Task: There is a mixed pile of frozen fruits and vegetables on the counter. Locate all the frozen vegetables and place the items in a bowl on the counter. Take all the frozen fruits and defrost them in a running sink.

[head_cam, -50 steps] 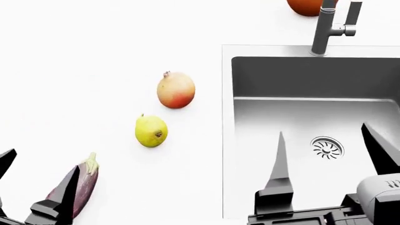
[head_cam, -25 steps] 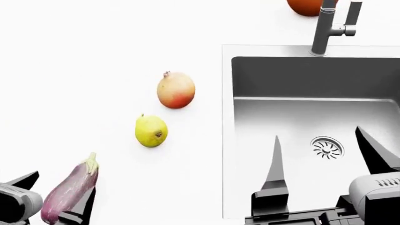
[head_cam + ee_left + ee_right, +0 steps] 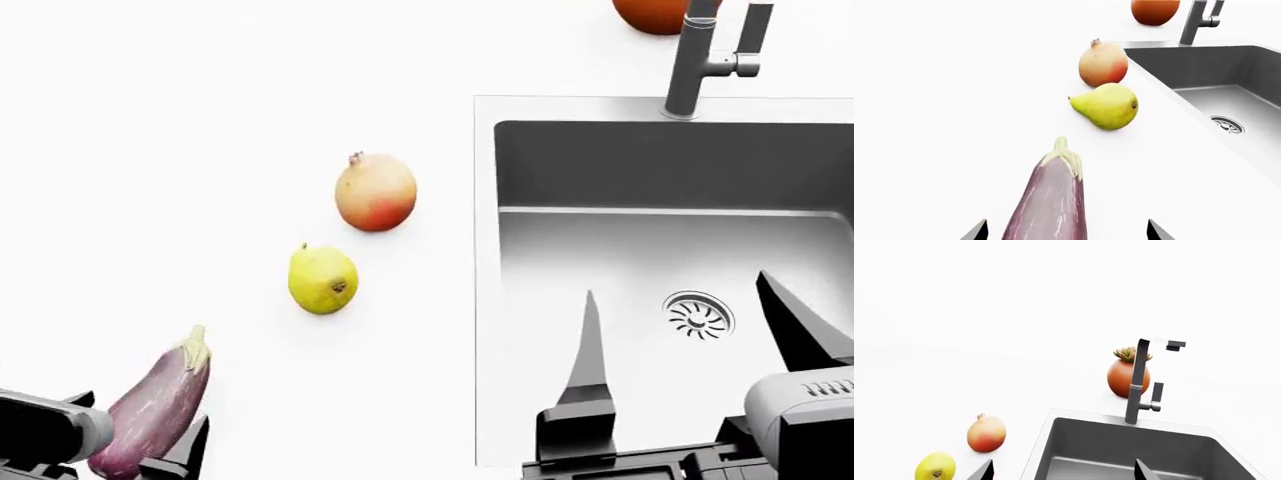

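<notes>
Orange pot (image 3: 1127,379) with plant, whole only from right wrist.

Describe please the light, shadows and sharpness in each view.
Head view: sharp, the counter blown out white, fruits nearly shadowless. Left wrist view: the eggplant looms large but crisp. Right wrist view: the counter merges with the white background; the faucet stays sharp.

The plain white countertop (image 3: 200,100) looks smooth and matt, while the rectangular grey steel sink basin (image 3: 641,250) has a brushed metal sheen, as does the tall grey metal faucet (image 3: 694,60). The long purple eggplant (image 3: 1051,205) has glossy smooth skin with a duller pale green cap; the yellow pear-shaped fruit (image 3: 1111,106) and the round yellow-to-red fruit (image 3: 1103,64) look smooth with a soft sheen.
</notes>
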### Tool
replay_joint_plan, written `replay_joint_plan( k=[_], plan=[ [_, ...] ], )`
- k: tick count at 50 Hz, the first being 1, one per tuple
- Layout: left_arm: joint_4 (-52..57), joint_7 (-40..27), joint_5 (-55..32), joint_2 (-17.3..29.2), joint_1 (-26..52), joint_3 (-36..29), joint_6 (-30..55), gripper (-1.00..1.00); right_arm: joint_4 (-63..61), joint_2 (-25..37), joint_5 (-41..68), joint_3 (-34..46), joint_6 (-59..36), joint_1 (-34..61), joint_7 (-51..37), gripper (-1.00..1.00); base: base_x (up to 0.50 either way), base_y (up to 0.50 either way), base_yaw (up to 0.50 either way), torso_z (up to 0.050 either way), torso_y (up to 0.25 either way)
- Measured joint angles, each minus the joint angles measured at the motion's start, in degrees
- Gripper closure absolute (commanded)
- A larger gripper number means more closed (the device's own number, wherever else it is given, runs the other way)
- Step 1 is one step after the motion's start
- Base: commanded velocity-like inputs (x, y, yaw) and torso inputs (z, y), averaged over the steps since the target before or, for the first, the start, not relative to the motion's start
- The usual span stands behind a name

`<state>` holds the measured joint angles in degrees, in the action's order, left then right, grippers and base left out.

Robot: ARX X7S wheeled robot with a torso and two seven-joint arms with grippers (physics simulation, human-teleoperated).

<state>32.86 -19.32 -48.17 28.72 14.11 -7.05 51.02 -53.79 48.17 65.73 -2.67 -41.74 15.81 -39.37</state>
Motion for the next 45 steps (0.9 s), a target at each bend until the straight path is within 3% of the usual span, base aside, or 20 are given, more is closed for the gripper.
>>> replay_joint_plan(
  k=[21,22,45],
  plan=[
    [-5.74,1.25,2.12,-0.87,-0.49,-1.32,-2.20,-1.00,0.33,0.07,-0.20,0.29,0.62,-0.40,0.24,-1.00,0.00,0.00,0.00,0.000,0.000],
    [-5.77,1.22,2.05,-0.89,-0.50,-1.27,-2.20,1.00,0.35,0.06,-0.24,0.35,0.63,-0.40,0.26,-1.00,0.00,0.00,0.00,0.000,0.000],
    [4.24,-3.56,-5.65,-0.17,0.55,4.81,0.53,1.00,0.53,0.07,-0.64,1.14,0.93,-0.33,0.30,-1.00,0.00,0.00,0.00,0.000,0.000]
  ],
)
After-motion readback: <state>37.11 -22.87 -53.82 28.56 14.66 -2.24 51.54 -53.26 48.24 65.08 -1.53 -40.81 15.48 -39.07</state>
